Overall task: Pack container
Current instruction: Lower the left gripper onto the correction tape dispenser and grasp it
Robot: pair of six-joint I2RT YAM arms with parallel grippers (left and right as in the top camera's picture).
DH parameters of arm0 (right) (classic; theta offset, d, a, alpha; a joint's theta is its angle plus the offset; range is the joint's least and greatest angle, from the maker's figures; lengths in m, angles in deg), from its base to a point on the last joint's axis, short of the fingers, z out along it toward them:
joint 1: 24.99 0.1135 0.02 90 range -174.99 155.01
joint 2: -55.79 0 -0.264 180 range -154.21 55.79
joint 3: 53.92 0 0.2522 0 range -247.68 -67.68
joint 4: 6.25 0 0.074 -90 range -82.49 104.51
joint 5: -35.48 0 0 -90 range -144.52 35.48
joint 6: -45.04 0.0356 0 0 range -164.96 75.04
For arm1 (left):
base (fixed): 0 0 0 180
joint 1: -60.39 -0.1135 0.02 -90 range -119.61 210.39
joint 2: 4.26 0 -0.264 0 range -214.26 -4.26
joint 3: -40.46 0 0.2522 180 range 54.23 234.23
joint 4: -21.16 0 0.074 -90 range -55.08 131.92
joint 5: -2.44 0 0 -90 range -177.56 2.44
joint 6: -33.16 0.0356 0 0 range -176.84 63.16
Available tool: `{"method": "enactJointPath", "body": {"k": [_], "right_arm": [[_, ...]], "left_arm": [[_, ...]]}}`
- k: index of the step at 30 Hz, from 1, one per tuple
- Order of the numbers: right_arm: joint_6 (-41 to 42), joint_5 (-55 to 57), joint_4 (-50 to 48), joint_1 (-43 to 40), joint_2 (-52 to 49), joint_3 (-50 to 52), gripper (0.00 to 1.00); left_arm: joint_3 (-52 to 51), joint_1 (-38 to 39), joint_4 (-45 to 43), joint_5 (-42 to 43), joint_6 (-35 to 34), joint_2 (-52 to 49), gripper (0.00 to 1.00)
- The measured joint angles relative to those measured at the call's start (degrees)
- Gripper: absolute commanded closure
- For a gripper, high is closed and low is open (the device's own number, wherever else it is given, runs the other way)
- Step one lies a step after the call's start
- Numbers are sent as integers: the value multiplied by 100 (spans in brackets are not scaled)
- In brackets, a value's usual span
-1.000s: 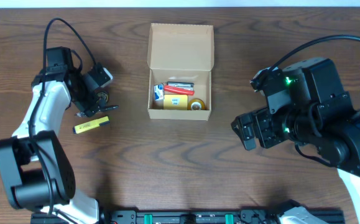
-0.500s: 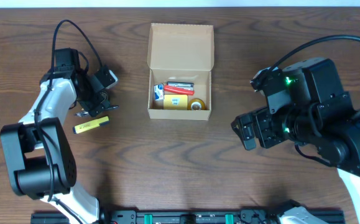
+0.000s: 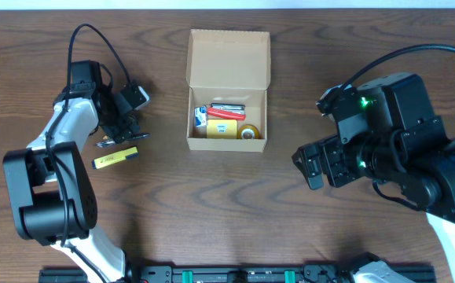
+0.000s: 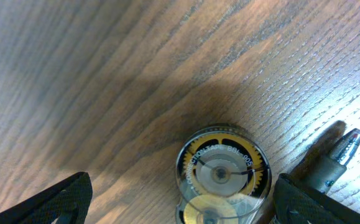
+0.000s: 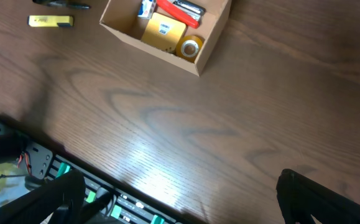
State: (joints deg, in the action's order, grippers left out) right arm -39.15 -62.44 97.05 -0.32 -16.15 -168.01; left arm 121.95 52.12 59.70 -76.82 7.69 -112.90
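Tape roll [image 4: 223, 169] between left gripper [image 3: 122, 126] jaws; pen [image 4: 336, 158], yellow marker [image 3: 115, 159] beside.

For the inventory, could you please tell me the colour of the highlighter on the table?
The highlighter is yellow, clearest in the overhead view.

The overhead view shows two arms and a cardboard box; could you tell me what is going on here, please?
The arms are packing stationery into the open cardboard box, which already holds several items. The left gripper hovers with its fingers open over a small round tape dispenser on the table, with a pen beside it and a yellow highlighter nearby. The right gripper hangs off to the right, open and empty.
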Motion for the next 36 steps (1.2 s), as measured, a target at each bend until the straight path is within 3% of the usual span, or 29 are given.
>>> {"method": "enactJointPath", "body": {"k": [11,17,25,33,36], "right_arm": [[0,0,0,0,0,0,1],[0,0,0,0,0,0,1],[0,0,0,0,0,0,1],[0,0,0,0,0,0,1],[0,0,0,0,0,0,1]], "left_arm": [[0,15,24,-20,-2,-166,12],[0,52,286,-94,-22,-166,33],[0,70,579,-109,-20,-166,45],[0,94,592,-245,-22,-164,50],[0,94,592,-295,-33,-164,57]]}}
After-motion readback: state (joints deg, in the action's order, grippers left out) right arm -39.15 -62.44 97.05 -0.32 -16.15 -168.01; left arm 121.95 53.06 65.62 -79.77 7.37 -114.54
